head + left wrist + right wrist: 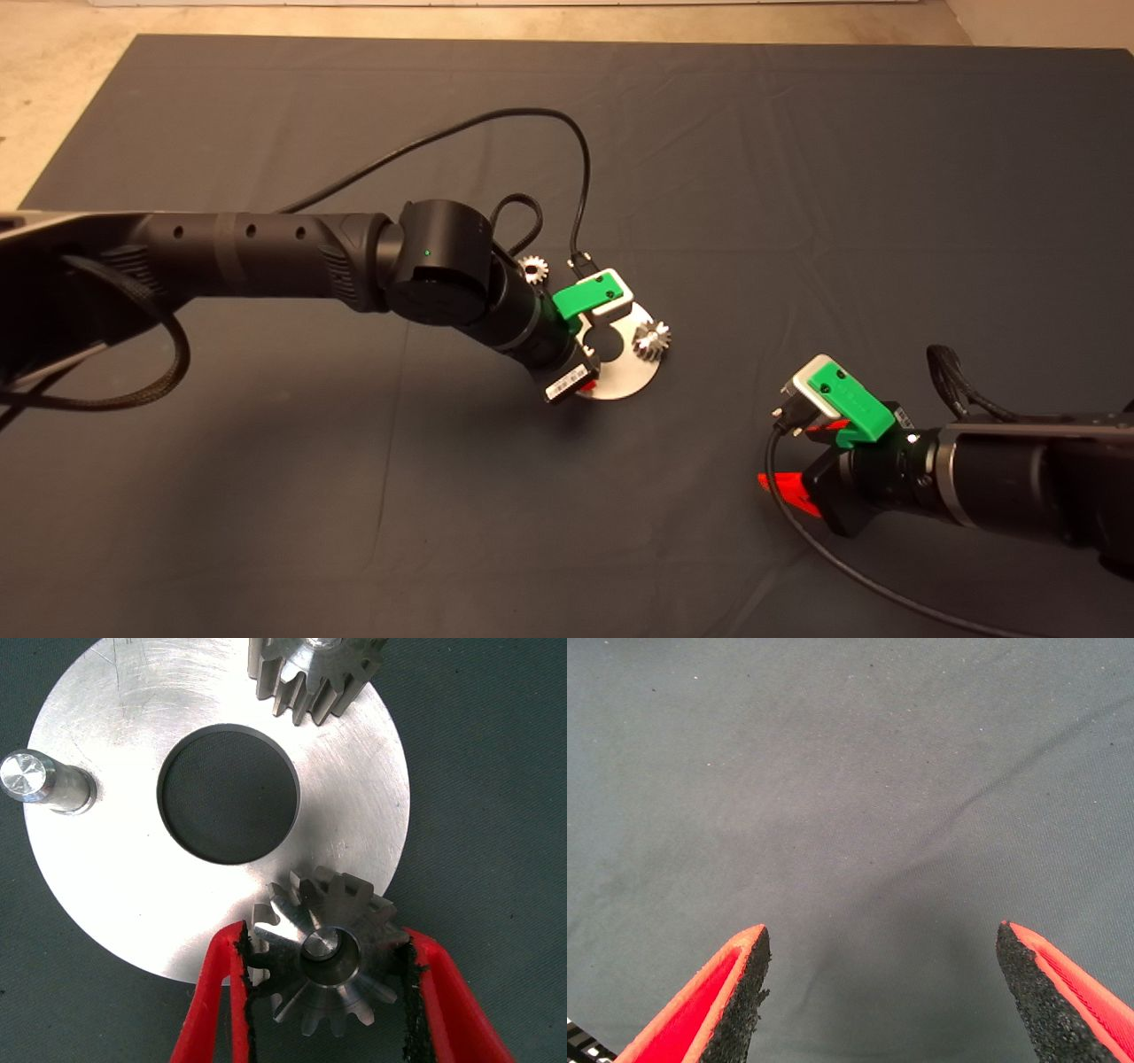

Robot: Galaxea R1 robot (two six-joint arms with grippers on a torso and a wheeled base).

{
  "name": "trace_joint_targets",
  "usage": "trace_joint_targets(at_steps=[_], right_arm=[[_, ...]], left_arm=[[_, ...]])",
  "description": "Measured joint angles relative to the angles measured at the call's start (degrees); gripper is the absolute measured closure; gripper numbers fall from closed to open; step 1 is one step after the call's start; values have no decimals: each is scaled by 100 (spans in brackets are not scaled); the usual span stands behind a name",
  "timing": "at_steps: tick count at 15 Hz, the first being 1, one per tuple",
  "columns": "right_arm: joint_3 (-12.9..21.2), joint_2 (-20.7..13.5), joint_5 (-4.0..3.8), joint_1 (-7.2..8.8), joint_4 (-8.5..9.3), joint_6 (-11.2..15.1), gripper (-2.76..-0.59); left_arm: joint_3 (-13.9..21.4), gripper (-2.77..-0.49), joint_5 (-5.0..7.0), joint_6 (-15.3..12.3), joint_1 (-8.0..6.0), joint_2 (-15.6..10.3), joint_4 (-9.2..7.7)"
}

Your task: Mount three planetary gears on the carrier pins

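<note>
Now we have the left gripper [328,992] low over the silver disc [133,877], its two red fingers [208,1001] pinching a planetary gear [323,961] between the black pads. That gear sits right between the fingertips at the disc's rim, and through its centre hole we see the bright top of a carrier pin [321,945], so the gear is on that peg or at least lined up over it; we cannot tell whether it has dropped fully down to the disc.

Just ahead of the fingertips we see the disc's round centre hole [229,793]. Beyond it, on the far side of the disc from the gripper, a second gear [314,678] stands on its own peg. Off to one side of the hole a bare pin [35,781] stands upright with nothing on it.

In the head view the left arm reaches in over the mat [797,177] and its green gripper body covers much of the disc [620,381]. We can pick out the seated gear [652,339] just past the gripper, and a third gear [532,268] lying on the mat close behind the gripper, off the disc.

The right gripper [881,992] waits well apart from the left one, above bare mat [850,771], its fingers [735,1001] spread wide with nothing between them.
</note>
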Motion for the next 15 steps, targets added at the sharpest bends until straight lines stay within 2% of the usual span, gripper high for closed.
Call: trace_joint_targets(at_steps=[15], right_arm=[[0, 2, 2, 0, 0, 0, -189]], left_arm=[[-9, -70, -11, 11, 2, 0, -1]])
